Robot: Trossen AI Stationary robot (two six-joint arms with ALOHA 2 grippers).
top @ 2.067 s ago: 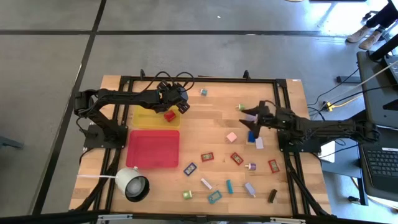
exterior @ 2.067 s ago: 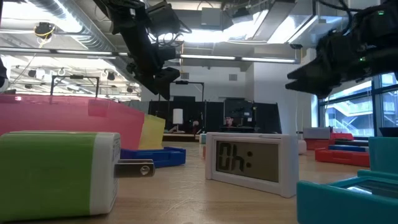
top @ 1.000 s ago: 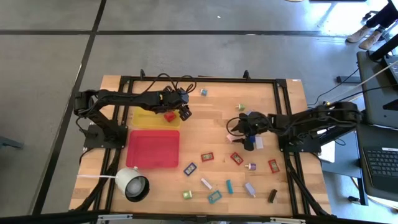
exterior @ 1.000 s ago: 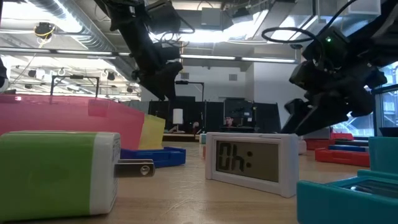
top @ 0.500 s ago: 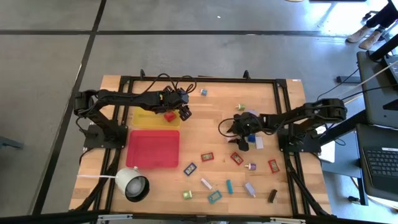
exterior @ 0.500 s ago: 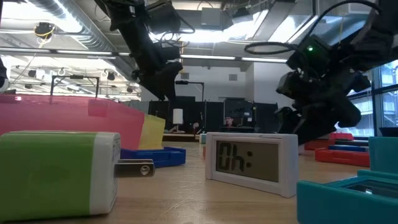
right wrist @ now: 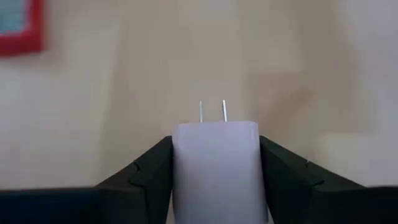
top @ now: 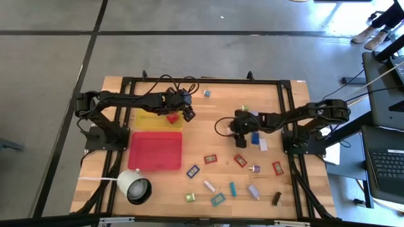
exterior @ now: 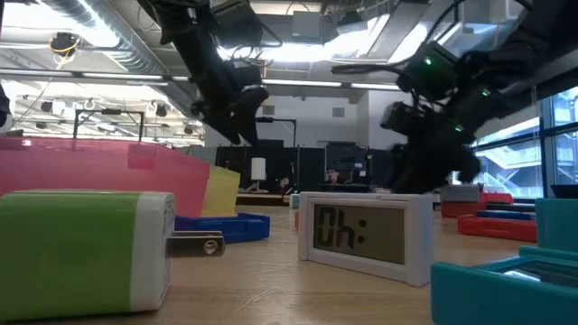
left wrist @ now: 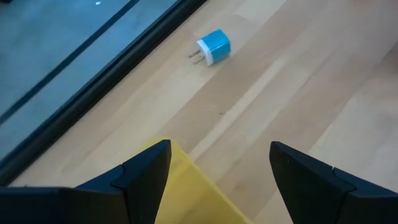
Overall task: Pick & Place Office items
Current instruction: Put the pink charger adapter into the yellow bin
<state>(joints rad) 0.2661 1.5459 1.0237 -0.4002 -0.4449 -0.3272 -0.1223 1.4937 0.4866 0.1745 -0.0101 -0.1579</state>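
My right gripper (top: 240,136) reaches out over the middle of the table and stands on a pale pink block with two metal prongs (right wrist: 214,165), which it hides in the high view. My left gripper (top: 184,111) is open and hovers over the far right corner of the yellow tray (top: 146,120). A red piece (top: 172,117) lies in that tray. In the left wrist view, a blue plug block (left wrist: 213,48) lies on the wood beyond the open fingers. Several more small pieces (top: 240,160) are scattered on the near right part of the table. My right gripper holds the pale pronged block by its two opposite side faces (right wrist: 180,168), pinched between the two fingers (right wrist: 149,171). Its prongs (right wrist: 212,112) point forward, away from the wrist. Whether the block is on the wood or lifted cannot be told.
The red tray (top: 155,151) lies near the yellow one, with the white round cup-like thing (top: 134,186) and its cord at the near left. A blue piece (top: 255,137) and a white one (top: 263,144) lie just right of my right gripper. A small clock (exterior: 366,236) and a green block (exterior: 86,253) stand close to the low camera.
My right arm has stretched toward the table's left, carrying its gripper left and slightly nearer until it covers the spot where the pink block lay. The left arm has shifted and turned a little.
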